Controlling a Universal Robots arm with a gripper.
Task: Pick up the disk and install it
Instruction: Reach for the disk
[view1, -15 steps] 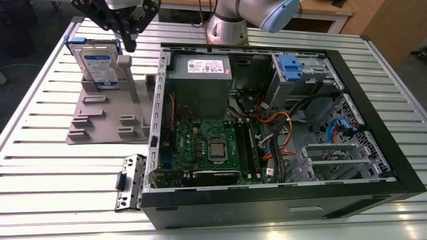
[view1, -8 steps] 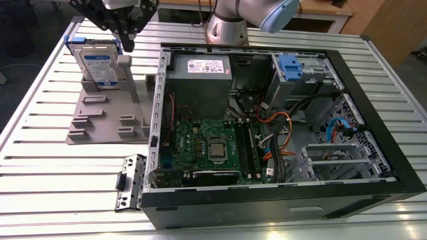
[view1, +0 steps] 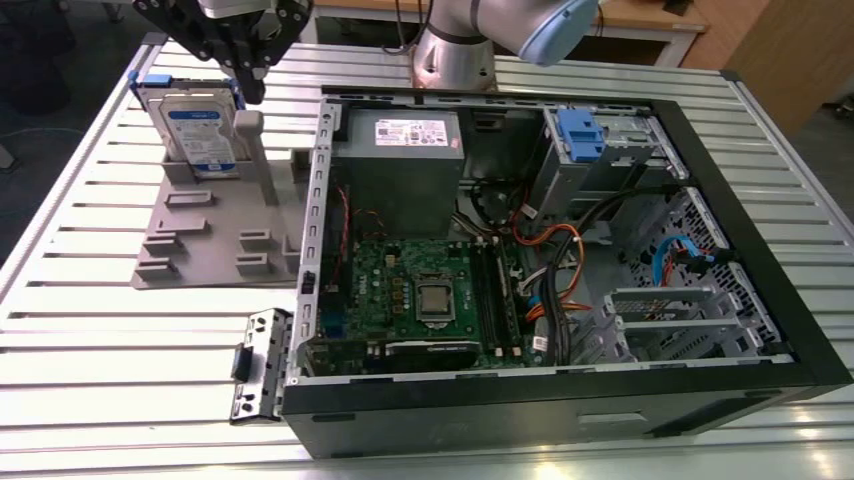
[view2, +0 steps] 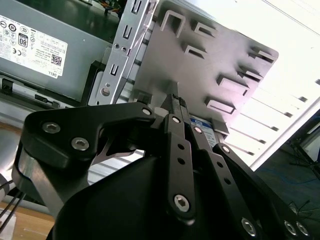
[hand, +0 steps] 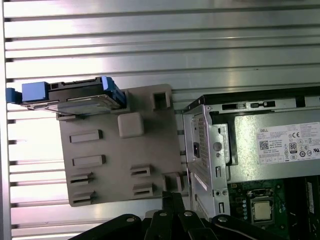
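Observation:
The disk (view1: 195, 130) stands upright on its edge in a grey slotted holder (view1: 214, 235) at the exterior view's back left. Its white-and-blue label faces the camera and a bright blue frame edges it. In the first wrist view the disk (hand: 75, 95) shows edge-on at one end of the holder (hand: 120, 160). My gripper (view1: 250, 88) hangs just above the disk's right side, apart from it, with its black fingers together and nothing between them. In both wrist views the fingertips (hand: 172, 199) meet over the holder (view2: 200, 60).
An open computer case (view1: 747, 210) lies beside the holder, with a motherboard (view1: 414, 290), a grey power supply (view1: 400, 145) and a drive bay with a blue tab (view1: 582, 130). A loose metal bracket (view1: 260, 365) lies at the case's front left corner on the slatted table (view1: 107, 340).

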